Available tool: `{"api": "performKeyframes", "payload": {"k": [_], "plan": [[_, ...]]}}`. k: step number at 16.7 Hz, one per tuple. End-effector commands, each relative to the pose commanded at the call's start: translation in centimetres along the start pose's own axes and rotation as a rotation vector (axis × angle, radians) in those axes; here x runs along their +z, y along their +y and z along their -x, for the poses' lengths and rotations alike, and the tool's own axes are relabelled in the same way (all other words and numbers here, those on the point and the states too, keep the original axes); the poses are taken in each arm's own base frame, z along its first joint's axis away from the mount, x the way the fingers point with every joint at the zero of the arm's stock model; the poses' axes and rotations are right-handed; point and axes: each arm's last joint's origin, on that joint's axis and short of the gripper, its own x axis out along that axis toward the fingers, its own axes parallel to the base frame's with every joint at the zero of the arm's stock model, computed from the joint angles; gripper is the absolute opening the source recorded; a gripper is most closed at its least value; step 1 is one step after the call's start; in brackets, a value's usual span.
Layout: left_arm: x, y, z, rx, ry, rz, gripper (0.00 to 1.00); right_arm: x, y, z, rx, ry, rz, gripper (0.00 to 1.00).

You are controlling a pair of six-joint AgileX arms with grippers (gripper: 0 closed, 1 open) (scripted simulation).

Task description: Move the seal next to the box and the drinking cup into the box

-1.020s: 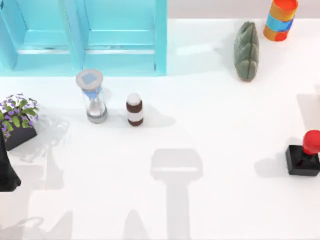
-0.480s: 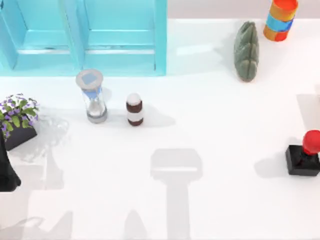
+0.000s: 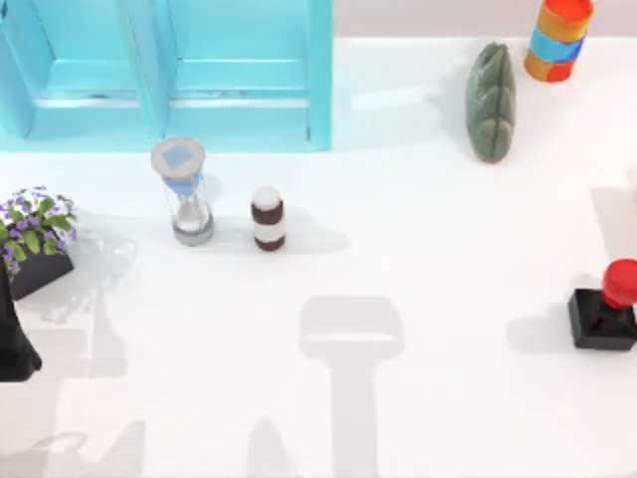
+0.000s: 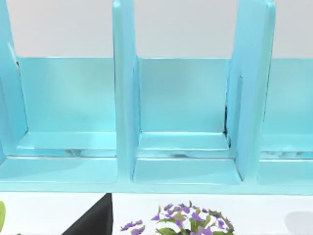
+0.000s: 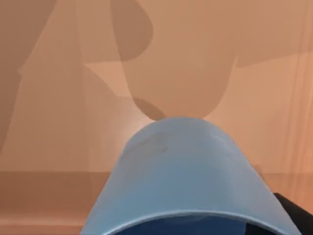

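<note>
At the right edge of the white worktop (image 3: 438,299), in the top view, the seal (image 3: 607,307) stands upright, its red knob above the black square base, well apart from everything else. The light blue rack (image 3: 169,75) of open compartments runs along the far left side. In front of it stand an hourglass (image 3: 183,191) and, just beside that, a brown-and-white small bottle (image 3: 268,217). A pot of purple flowers (image 3: 35,239) sits at the left edge, with a dark part of the left arm (image 3: 14,339) just below it; whether that arm's end effector is released or clenched cannot be told. A green ridged object (image 3: 491,100) lies toward the far right, near an orange-and-blue striped cylinder (image 3: 557,38) at the far right corner.

From the right wrist view, the drinking cup (image 5: 183,171) sits very close to the camera, its blue wall and rim in front of an orange-brown surface (image 5: 73,73) crossed by shadows. A dark bit of the right arm's hardware (image 5: 293,210) shows beside the cup; whether the right end effector grasps the cup cannot be told.
</note>
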Motion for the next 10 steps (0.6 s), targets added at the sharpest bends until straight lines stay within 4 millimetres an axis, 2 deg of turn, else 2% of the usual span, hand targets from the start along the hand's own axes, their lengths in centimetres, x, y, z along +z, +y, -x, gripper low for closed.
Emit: {"api": "performKeyframes", "payload": {"k": [5, 9, 10], "plan": [[0.0, 0.0, 0.0, 0.000, 0.000, 0.000, 1.00, -0.2, 0.3, -1.9, 0.000, 0.000, -0.002, 0.00], [0.0, 0.0, 0.0, 0.000, 0.000, 0.000, 1.00, -0.2, 0.3, -1.9, 0.001, 0.001, -0.002, 0.00], [0.0, 0.0, 0.0, 0.000, 0.000, 0.000, 1.00, -0.2, 0.3, -1.9, 0.001, 0.001, -0.002, 0.08]]}}
